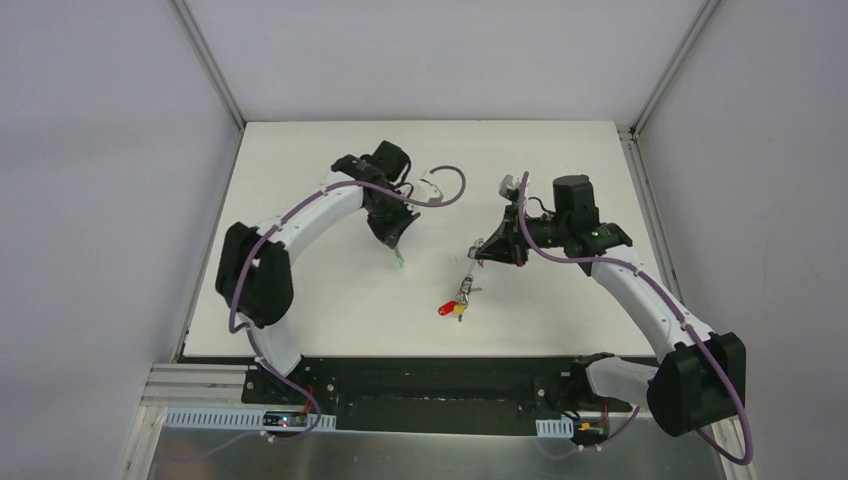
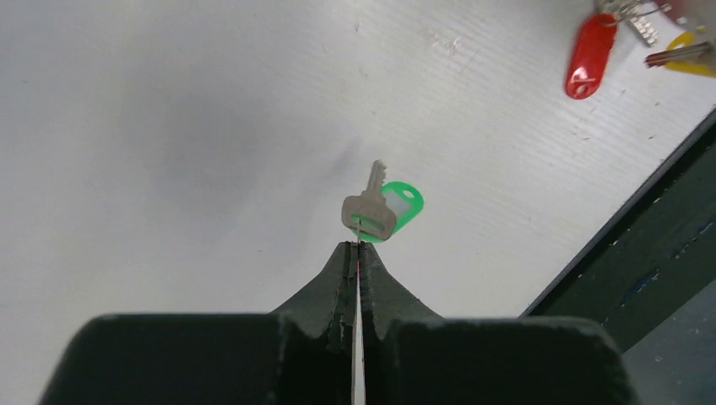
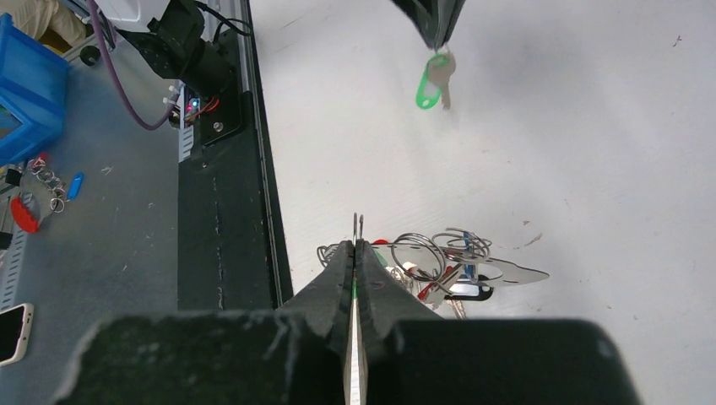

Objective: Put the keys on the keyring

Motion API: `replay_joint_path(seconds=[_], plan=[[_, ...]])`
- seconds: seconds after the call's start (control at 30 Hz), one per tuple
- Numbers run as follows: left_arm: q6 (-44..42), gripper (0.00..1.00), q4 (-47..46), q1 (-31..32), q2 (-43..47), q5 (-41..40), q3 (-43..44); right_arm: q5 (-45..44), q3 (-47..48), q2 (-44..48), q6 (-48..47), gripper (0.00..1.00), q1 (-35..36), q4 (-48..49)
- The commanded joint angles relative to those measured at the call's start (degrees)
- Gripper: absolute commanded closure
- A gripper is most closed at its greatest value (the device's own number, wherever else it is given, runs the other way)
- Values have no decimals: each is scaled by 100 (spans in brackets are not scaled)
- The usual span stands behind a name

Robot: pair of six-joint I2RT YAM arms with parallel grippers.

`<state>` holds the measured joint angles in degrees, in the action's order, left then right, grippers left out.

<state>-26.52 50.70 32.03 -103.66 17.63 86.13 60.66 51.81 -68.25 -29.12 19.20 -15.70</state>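
White tabletop point(image 1: 340, 310), bare grey walls point(image 1: 100, 150) round three sides, dark rail point(image 1: 420, 375) along the near edge. Out over the middle, left gripper point(image 2: 356, 250) pinched fully shut on the green-tagged key point(image 2: 369, 211), gripping right at its top, blade and tag dangling free beyond the fingertips, clear of the surface judging by the shadow underneath. Just to the right, not touching, right gripper point(image 3: 356, 250) clamped tight on the thin wire of the keyring point(image 3: 357, 224), with a bunch of keys point(image 3: 439, 266) already hanging from it toward the near side, red tag point(image 2: 589, 55) and yellow tag point(image 2: 694, 63) lowest, resting on the table or just above it, cannot tell which. Step in hand, most likely: threading the green one onto that wire. To do it well: hold the right side dead steady and let the left do the travelling. Let the dangling key settle before closing in. Line its hole up square to the free end of the wire, not across it, then come in slowly along the wire's own line. Free end itself shows just past the right fingertips in the right wrist view, so aim for it. No letting go until plainly threaded, or else a drop to the table and a fresh pick-up.
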Motion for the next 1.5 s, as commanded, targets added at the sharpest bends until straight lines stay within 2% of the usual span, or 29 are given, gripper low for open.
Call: replay_joint_path(seconds=[0.0,0.2,0.43,0.6,0.8,1.13,1.47], plan=[[-388,100,-209,-92,1004,741,70,457,347,126,146,100,-35,98],[-893,100,-123,-92,1807,1974,50,701,596,-67,59,100,182,55],[-1105,100,214,24,2186,2990,390,606,1491,-538,-720,100,782,-842],[-1710,100,378,203,2356,3103,425,1037,1784,-834,-778,100,1125,-1030],[-2172,100,362,282,2576,3428,225,1377,1615,-1028,-275,100,1431,-486],[-2191,100,169,491,2861,3408,-244,1684,1614,-1263,334,100,1606,16],[-2287,100,159,615,2878,3372,-281,1782,1561,-1415,655,100,1682,341]])
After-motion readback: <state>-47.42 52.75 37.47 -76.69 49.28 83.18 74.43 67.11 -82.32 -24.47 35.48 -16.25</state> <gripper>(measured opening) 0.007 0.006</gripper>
